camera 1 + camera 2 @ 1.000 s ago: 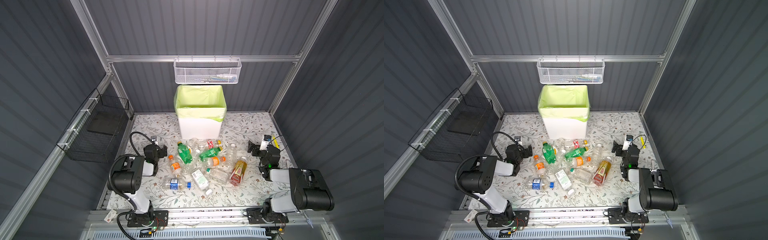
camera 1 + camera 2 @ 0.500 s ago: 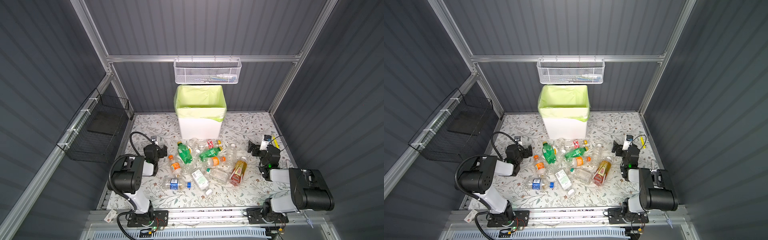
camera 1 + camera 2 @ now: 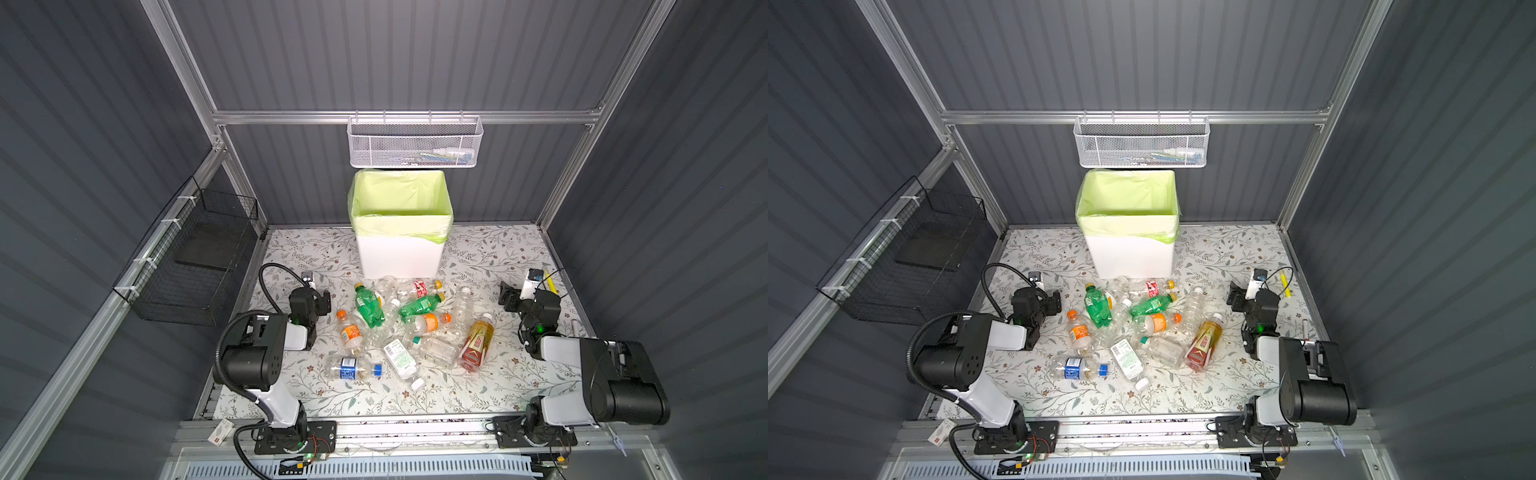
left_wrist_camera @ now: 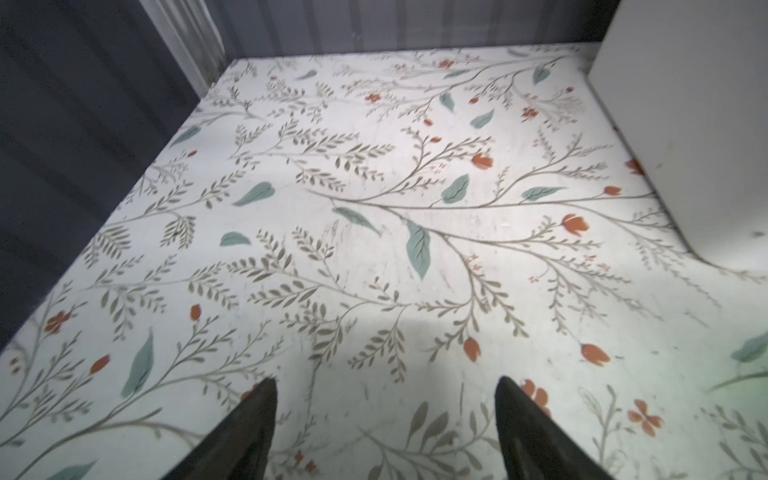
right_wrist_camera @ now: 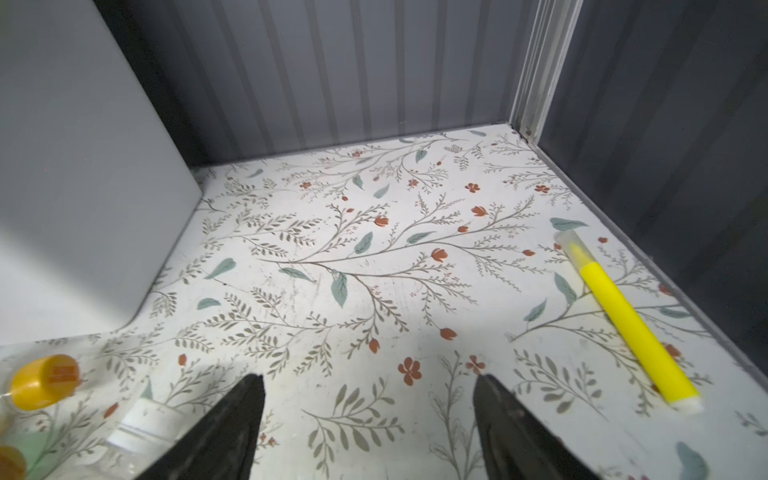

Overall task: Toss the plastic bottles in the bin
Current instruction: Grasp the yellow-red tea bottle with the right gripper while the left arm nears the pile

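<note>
Several plastic bottles lie in a loose pile mid-table in both top views: a green bottle [image 3: 368, 306], a second green one [image 3: 419, 305], an amber bottle with a red label [image 3: 476, 343], and a clear one with a blue label [image 3: 349, 369]. The bin [image 3: 399, 254], white with a yellow-green bag over its rim, stands behind them. My left gripper [image 3: 322, 299] hovers low, left of the pile, open over bare table [image 4: 384, 380]. On the right of the pile my right gripper [image 3: 507, 297] is open and empty [image 5: 370, 376]. A yellow bottle cap [image 5: 43, 382] shows beside it.
A white mesh basket [image 3: 413, 143] hangs on the back rail above the bin. A black wire basket [image 3: 195, 262] is fixed to the left wall. A yellow highlighter [image 5: 627, 324] lies by the right wall. The bin's wall [image 4: 685, 124] is close to the left gripper.
</note>
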